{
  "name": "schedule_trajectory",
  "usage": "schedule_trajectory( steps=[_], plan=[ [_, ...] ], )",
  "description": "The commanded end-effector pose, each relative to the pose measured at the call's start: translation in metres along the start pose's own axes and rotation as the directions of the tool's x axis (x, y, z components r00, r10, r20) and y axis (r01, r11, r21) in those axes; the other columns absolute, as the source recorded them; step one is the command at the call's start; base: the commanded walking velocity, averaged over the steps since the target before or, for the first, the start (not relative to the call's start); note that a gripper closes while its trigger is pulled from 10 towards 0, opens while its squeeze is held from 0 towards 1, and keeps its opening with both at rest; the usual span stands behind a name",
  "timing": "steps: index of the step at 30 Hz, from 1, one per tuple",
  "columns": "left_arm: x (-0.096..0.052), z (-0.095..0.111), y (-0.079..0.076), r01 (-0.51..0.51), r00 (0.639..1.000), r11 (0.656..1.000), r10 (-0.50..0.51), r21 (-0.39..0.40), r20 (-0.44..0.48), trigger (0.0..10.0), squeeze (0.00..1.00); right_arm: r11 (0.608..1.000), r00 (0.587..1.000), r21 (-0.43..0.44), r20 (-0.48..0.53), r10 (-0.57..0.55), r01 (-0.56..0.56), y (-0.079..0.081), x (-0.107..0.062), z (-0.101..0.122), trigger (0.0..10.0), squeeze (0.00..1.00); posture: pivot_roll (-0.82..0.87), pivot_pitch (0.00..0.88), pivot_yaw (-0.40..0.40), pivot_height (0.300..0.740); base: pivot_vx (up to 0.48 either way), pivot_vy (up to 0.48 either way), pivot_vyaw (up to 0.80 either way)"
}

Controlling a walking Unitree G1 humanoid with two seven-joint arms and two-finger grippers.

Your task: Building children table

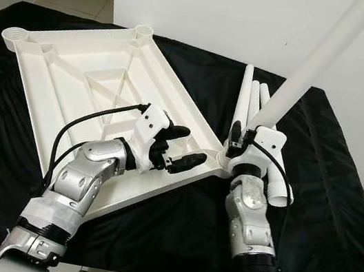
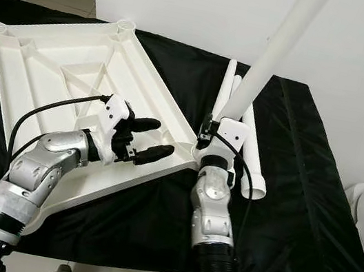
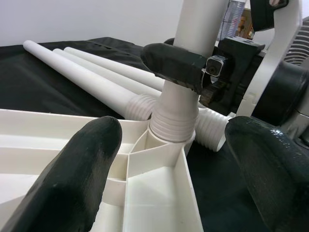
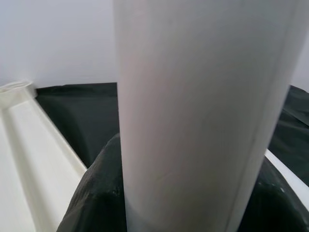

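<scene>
Right claw [image 1: 235, 143] grips the upright leg [image 1: 304, 76] in the tabletop [image 1: 79, 84] socket — tilted, its threads may cross — left claw [image 1: 183, 147] open beside.

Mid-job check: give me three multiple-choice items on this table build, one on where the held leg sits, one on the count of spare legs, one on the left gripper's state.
1. Where does the upright white plastic table leg stand?
A. In the corner socket of the upturned white plastic tabletop nearest the right gripper
B. In a far corner socket
C. Flat on the black cloth

2. How many loose white legs lie on the black cloth beside it?
A. One
B. Three
C. Five

3. How is the left gripper?
A. Shut on the tabletop's rim
B. Shut on a loose leg
C. Open, over the tabletop near that corner

Answers:
1 A, its threaded end sits in that socket in the left wrist view.
2 B, three tubes lie side by side.
3 C, its fingers are spread, holding nothing, while the right gripper clasps the upright leg.
</scene>
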State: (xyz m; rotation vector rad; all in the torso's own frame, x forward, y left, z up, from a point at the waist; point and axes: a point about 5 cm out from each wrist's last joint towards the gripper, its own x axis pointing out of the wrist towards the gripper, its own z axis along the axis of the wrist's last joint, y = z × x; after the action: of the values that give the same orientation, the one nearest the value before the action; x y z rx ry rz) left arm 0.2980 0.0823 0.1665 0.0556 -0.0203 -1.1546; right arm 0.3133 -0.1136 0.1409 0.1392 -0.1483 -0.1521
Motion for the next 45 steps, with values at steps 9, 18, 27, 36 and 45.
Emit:
schedule_trajectory(
  steps=[9,18,27,36,45],
  plan=[
    [-0.001,0.001,0.003,-0.052,0.999,0.999,0.052,0.011,-0.002,10.0,0.0,0.999,0.996,0.008,-0.083,-0.043,0.043,-0.009,-0.009,-0.017,10.0,1.0,0.06,0.043,-0.102,0.74,0.0,0.0,0.0],
    [0.002,0.002,0.0,-0.036,0.999,0.999,0.036,0.006,0.002,10.0,0.0,0.992,0.993,-0.049,-0.015,0.115,-0.115,-0.032,-0.003,-0.004,10.0,0.0,0.05,0.045,-0.095,0.74,0.0,0.0,0.0],
    [0.004,0.002,0.0,-0.029,1.0,1.0,0.029,0.006,0.003,10.0,0.0,0.965,0.969,-0.089,-0.036,0.246,-0.248,-0.047,0.002,-0.002,10.0,0.0,0.04,0.043,-0.092,0.74,0.0,0.0,0.0],
    [0.006,0.003,0.0,-0.028,1.0,1.0,0.028,0.004,0.009,10.0,0.0,0.913,0.92,-0.11,-0.051,0.388,-0.392,-0.057,0.01,0.005,10.0,0.0,0.04,0.04,-0.092,0.74,0.0,0.0,0.0],
    [0.008,0.002,-0.005,-0.005,1.0,1.0,0.005,-0.001,0.005,10.0,0.0,0.781,0.795,-0.149,-0.122,0.594,-0.606,-0.057,0.019,0.009,0.0,0.0,0.05,0.033,-0.088,0.74,0.0,0.0,0.0]
  ],
)
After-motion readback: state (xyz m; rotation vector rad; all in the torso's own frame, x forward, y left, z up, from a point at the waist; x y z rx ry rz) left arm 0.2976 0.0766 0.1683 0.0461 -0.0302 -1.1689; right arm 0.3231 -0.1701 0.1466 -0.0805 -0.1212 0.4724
